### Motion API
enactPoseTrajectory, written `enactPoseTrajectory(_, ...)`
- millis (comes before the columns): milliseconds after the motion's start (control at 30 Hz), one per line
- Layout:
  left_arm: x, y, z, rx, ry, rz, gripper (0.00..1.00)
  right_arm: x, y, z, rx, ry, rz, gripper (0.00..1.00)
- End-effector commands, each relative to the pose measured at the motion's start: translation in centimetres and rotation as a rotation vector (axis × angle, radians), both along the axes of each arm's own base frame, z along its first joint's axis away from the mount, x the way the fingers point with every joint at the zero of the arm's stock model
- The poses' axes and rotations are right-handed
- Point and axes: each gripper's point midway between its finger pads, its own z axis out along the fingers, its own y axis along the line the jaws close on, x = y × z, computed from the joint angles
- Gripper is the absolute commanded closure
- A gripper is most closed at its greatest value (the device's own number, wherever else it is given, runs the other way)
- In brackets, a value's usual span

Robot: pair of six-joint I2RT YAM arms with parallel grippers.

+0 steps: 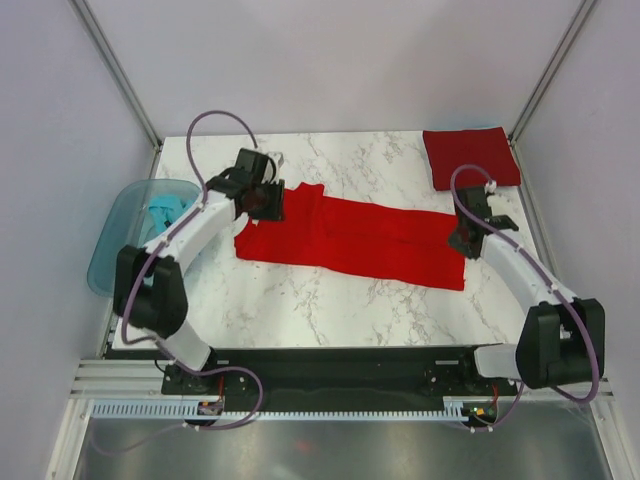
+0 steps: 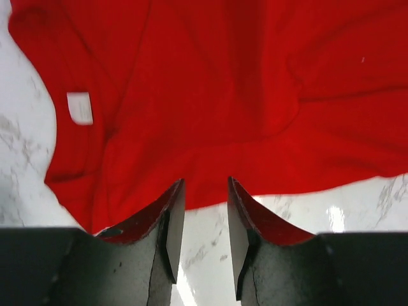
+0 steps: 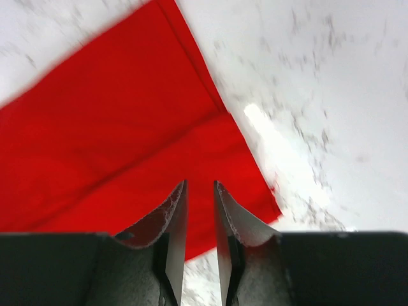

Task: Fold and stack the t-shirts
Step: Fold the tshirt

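Note:
A red t-shirt [image 1: 350,238] lies folded lengthwise in a long strip across the middle of the marble table. A folded dark red shirt [image 1: 470,157] sits at the back right corner. My left gripper [image 1: 268,203] hovers over the strip's left, collar end; its jaws are open with bare marble between them, and the shirt [image 2: 217,102] with its white neck label [image 2: 80,107] lies just ahead. My right gripper [image 1: 461,240] is over the strip's right end; its jaws are open and empty above the shirt's corner [image 3: 127,146].
A translucent blue bin [image 1: 135,232] with light blue cloth inside hangs off the table's left edge. Bare marble lies in front of the strip and behind it. Metal frame posts rise at the back corners.

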Motion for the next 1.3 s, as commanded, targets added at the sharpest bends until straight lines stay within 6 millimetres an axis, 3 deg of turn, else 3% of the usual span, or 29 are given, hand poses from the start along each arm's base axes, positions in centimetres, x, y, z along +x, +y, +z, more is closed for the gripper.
enactPoseTrajectory(0, 5.4, -1.4, 2.4, -0.037, -0.092, 0.046, 0.60, 3.5, -1.5, 2.3, -0.100, -0.032, -0.001, 0.69)
enactPoseTrajectory(33, 6.5, -1.4, 0.7, -0.023, -0.060, 0.053, 0.60, 4.7, -1.6, 3.0, -0.109, -0.054, 0.006, 0.69)
enactPoseTrajectory(100, 9.2, -1.0, 1.4, -0.043, -0.082, 0.090, 0.61, 6.1, -1.9, 2.2, -0.120, -0.026, 0.021, 0.69)
enactPoseTrajectory(167, 10.9, -0.5, -0.8, -0.051, -0.041, 0.116, 0.62, 7.3, -1.8, 1.5, -0.107, -0.025, 0.035, 0.69)
enactPoseTrajectory(233, 12.5, -0.8, -1.1, -0.073, -0.040, 0.116, 0.62, 8.0, -1.7, -0.3, -0.083, 0.010, 0.058, 0.69)
enactPoseTrajectory(267, 13.0, -0.5, -3.0, -0.065, -0.006, 0.126, 0.62, 8.5, -1.7, -0.8, -0.080, 0.010, 0.063, 0.69)
enactPoseTrajectory(300, 13.5, -0.9, -3.0, -0.079, -0.007, 0.120, 0.63, 8.6, -1.9, -2.0, -0.079, 0.040, 0.070, 0.69)
enactPoseTrajectory(467, 14.3, -0.9, -7.4, -0.061, 0.065, 0.133, 0.63, 8.4, -3.8, -5.1, -0.124, 0.108, 0.041, 0.70)
enactPoseTrajectory(600, 14.0, 1.3, -11.7, 0.033, 0.124, 0.198, 0.63, 6.5, -7.3, -6.9, -0.169, 0.158, -0.038, 0.71)
enactPoseTrajectory(733, 13.8, 2.6, -13.5, 0.066, 0.153, 0.226, 0.63, 6.5, -7.8, -7.8, -0.151, 0.143, -0.027, 0.71)
enactPoseTrajectory(867, 14.5, 2.6, -12.9, 0.048, 0.138, 0.236, 0.63, 6.8, -7.1, -8.6, -0.114, 0.152, -0.004, 0.73)
enactPoseTrajectory(933, 14.5, 2.3, -12.5, 0.031, 0.137, 0.227, 0.63, 6.6, -7.1, -7.9, -0.117, 0.150, -0.004, 0.73)
enactPoseTrajectory(1033, 14.7, 2.1, -10.3, 0.008, 0.102, 0.211, 0.62, 7.6, -6.7, -4.9, -0.103, 0.067, 0.029, 0.70)
enactPoseTrajectory(1067, 15.0, 2.1, -8.3, 0.000, 0.063, 0.207, 0.62, 8.2, -6.4, -3.2, -0.095, 0.019, 0.043, 0.69)
enactPoseTrajectory(1167, 15.2, 0.9, -4.6, -0.076, 0.013, 0.166, 0.60, 11.7, -3.7, 1.2, -0.024, -0.144, 0.161, 0.66)
enactPoseTrajectory(1200, 15.2, 0.4, -3.7, -0.104, 0.004, 0.148, 0.60, 13.8, -1.5, 3.0, 0.034, -0.233, 0.261, 0.64)
enactPoseTrajectory(1267, 15.2, -0.4, -2.5, -0.142, -0.010, 0.116, 0.60, 15.9, 2.2, 4.2, 0.115, -0.311, 0.396, 0.62)
